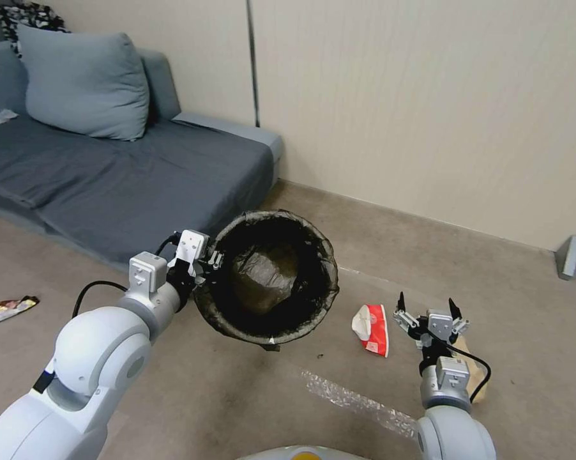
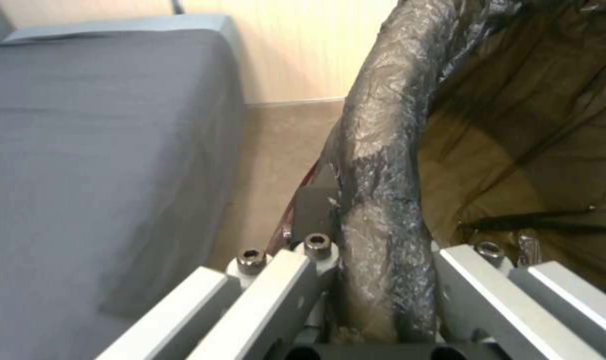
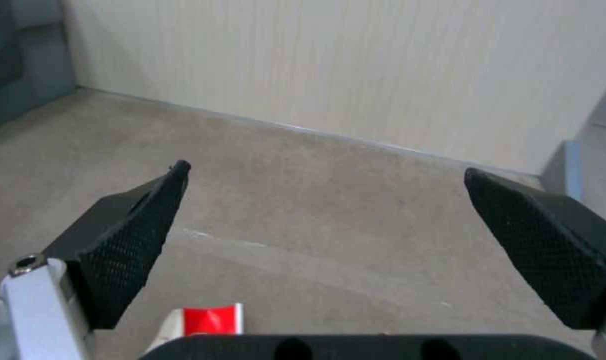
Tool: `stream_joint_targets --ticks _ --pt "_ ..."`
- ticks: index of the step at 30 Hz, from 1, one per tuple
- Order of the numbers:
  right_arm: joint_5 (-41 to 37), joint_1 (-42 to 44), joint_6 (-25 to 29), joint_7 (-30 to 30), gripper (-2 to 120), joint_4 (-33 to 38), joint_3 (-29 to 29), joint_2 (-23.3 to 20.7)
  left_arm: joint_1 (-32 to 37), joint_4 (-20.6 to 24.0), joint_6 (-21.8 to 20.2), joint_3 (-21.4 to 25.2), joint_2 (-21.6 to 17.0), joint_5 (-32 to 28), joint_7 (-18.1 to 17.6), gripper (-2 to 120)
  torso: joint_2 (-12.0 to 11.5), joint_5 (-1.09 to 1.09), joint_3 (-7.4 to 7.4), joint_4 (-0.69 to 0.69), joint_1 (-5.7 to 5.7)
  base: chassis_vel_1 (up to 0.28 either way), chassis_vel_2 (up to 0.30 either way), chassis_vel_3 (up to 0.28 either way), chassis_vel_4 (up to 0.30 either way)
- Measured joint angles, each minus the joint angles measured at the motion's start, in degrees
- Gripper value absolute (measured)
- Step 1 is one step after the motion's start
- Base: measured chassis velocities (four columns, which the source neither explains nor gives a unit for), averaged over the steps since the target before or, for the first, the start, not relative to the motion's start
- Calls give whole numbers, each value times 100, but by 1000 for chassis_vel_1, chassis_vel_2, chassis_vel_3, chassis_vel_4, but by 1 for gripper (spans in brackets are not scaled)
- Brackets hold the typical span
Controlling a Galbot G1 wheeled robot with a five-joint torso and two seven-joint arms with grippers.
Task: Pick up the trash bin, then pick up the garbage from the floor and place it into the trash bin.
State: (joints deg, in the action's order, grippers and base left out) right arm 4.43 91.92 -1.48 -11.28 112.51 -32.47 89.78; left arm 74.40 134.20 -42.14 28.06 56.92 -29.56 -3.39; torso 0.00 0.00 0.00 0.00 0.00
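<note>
The left hand [image 1: 206, 260] is pinching the rim of the trash bin [image 1: 267, 280], one finger on the outside and one inside the dark liner. In the left wrist view the liner-wrapped rim of the bin [image 2: 382, 200] runs straight down between the two metal fingers [image 2: 276, 295]. The bin is held up off the floor [image 1: 237, 396] and tipped so its open mouth faces the head camera; the crumpled dark bag lines the inside. It hangs just in front of the near corner of the grey sofa [image 1: 141, 179].

To the right of the bin, on the floor, lies a red-and-white wrapper [image 1: 372, 328], crumpled and well apart from the bin's rim. The right hand [image 1: 426, 311] sits just to the right of that wrapper, its two black fingers spread wide with nothing between them. In the right wrist view the wrapper [image 3: 206, 322] shows on the floor at the bottom, just right of the left finger, in the span between the two fingers. A tan paper bag [image 1: 474, 377] lies on the floor partly hidden behind the right wrist.

A strip of clear tape [image 1: 358, 402] lies on the carpet below the bin. Far to the left of the bin, near the sofa's front edge, a yellow snack packet [image 1: 7, 310] lies flat on the floor.
</note>
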Motion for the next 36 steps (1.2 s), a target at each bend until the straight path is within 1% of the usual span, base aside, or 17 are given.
stream_joint_targets --ticks 13,19,21,27,33,36 --pt "-3 -35 0 0 100 -44 -19 -4 -67 -74 0 -25 13 4 12 1 0 0 0 0 0 -99 -100 -86 -103" --pt "-3 -45 -4 0 100 -51 -22 -7 -117 -88 0 -27 33 -169 -30 1 0 0 0 -4 0 -121 -125 -119 -118" --pt "-1 -41 -4 0 100 -51 -22 -6 -117 -94 0 -27 34 -165 -33 1 0 0 0 -3 0 -90 -105 -87 -75" --pt "23 2 -5 5 100 -50 -13 -7 -85 -97 0 -27 47 -147 -31 1 0 0 0 2 0 -7 -8 -13 -7" --pt "46 30 -2 -17 100 -25 1 -10 -62 -97 0 -32 64 -125 -31 1 0 1 0 0 0 0 0 0 0" --pt "0 33 -91 -56 100 56 26 -121 -16 -97 0 -31 79 -110 -50 1 0 0 0 0 0 0 0 0 0"
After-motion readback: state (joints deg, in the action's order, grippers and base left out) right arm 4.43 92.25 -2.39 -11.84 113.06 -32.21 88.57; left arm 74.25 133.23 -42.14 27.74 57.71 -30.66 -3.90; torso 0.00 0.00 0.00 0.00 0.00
